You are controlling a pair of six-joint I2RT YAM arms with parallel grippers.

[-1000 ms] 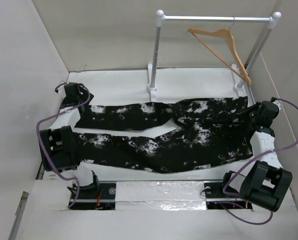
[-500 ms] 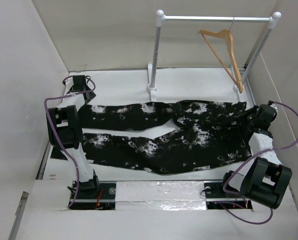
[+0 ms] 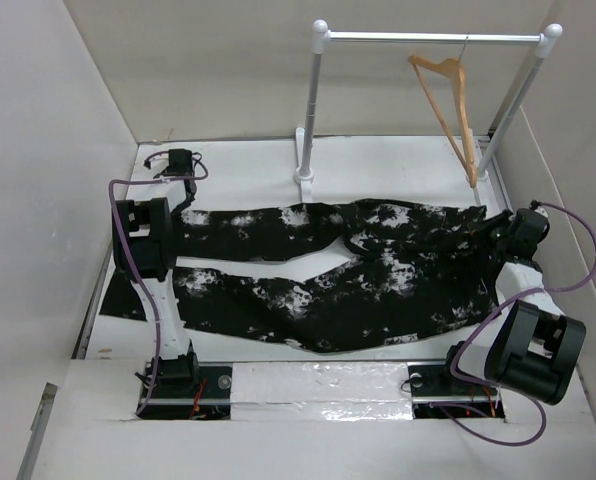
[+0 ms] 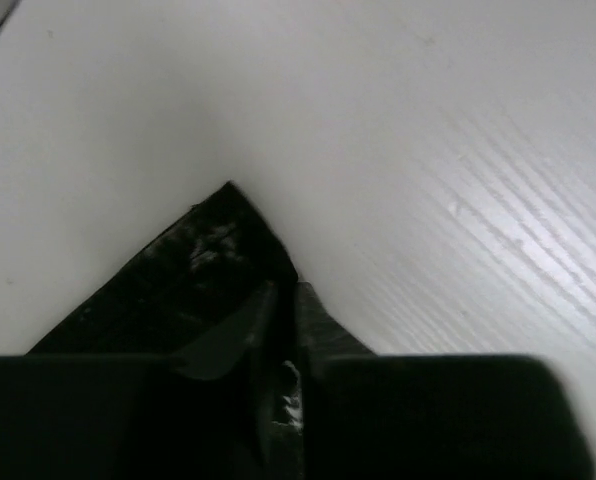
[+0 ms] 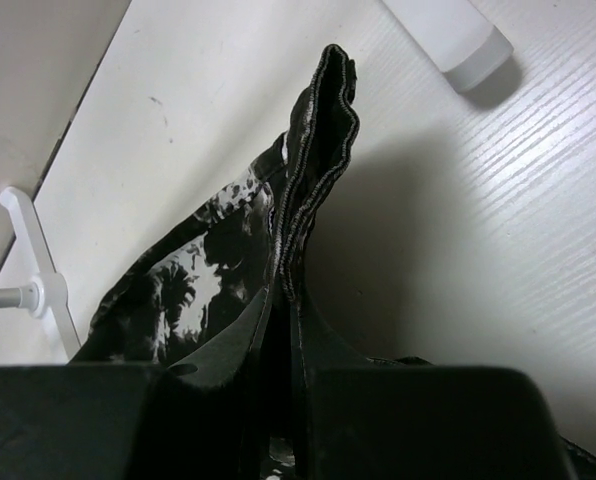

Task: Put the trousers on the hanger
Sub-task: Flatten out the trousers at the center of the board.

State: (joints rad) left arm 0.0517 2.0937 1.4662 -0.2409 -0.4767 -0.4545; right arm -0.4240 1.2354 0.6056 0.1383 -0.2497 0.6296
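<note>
**Two arms grip one pair of trousers [image 3: 378, 280] at opposite ends of the tabletop [image 3: 238, 165]**
The left fingers [image 4: 223, 345] are pinched on a hem corner near the far left corner, with that arm stretched along the left edge. The right fingers [image 5: 223, 350] clamp the waistband at the right edge, elbow folded. The single hanger [image 3: 448, 95] hangs on the one rack [image 3: 428, 37] at the far right corner.

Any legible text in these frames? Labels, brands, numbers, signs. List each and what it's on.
None: no text, label, brand, number or sign can be read in any view.
The trousers carry only irregular white splatter marks, no lettering.
The hanger and the rack show bare surfaces, no markings.
Both wrist views show fabric and plain white surface.
</note>
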